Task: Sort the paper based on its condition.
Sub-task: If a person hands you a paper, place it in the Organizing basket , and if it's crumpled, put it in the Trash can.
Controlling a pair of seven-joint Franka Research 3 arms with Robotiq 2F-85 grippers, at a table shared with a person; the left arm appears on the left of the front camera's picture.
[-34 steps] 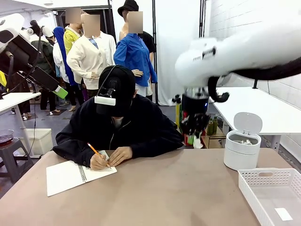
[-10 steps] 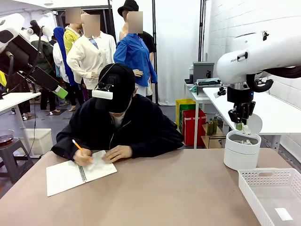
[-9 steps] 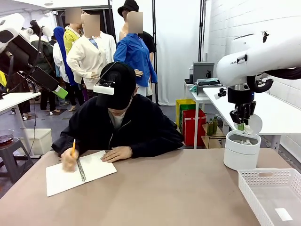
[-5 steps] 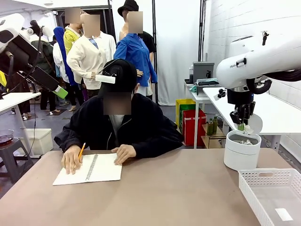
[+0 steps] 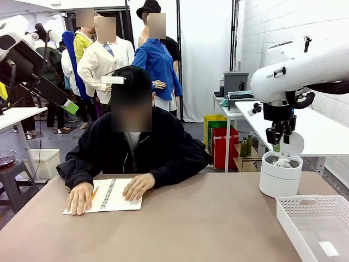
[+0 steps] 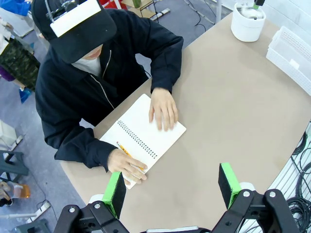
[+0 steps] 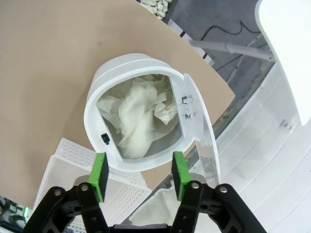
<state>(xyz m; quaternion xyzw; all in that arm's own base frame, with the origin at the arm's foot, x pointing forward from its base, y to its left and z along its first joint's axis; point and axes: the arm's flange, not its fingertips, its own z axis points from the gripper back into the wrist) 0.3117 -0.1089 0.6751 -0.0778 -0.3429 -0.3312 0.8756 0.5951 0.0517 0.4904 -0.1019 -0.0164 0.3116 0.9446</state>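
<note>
My right fingers [image 5: 277,146] hang just above the open bin [image 5: 278,185] at the far right of the desk [image 5: 207,218], spread apart and holding nothing. Looking down between them, I see crumpled paper [image 7: 141,114] lying inside the bin. Its white lumps fill much of the mouth, and the lid [image 7: 201,141] is tipped up on its hinge beside the opening. Just beside the bin, nearer my side, stands a white slotted tray [image 5: 305,204], and a small flat sheet [image 5: 329,248] lies on its floor near the front corner. My left fingers [image 6: 171,188] are high above the desk, released and wide apart, with nothing between the green pads [image 6: 115,191]. They look down on the person [image 6: 97,82] seated at the far side. An open spiral notebook [image 6: 150,133] lies on the desk before the person. One hand [image 6: 163,108] rests flat on its page. The other hand [image 6: 127,167] lies at the notebook's edge with a yellow pencil [image 6: 122,148] held in it. The notebook is well apart from the bin and tray, with bare desk between.
</note>
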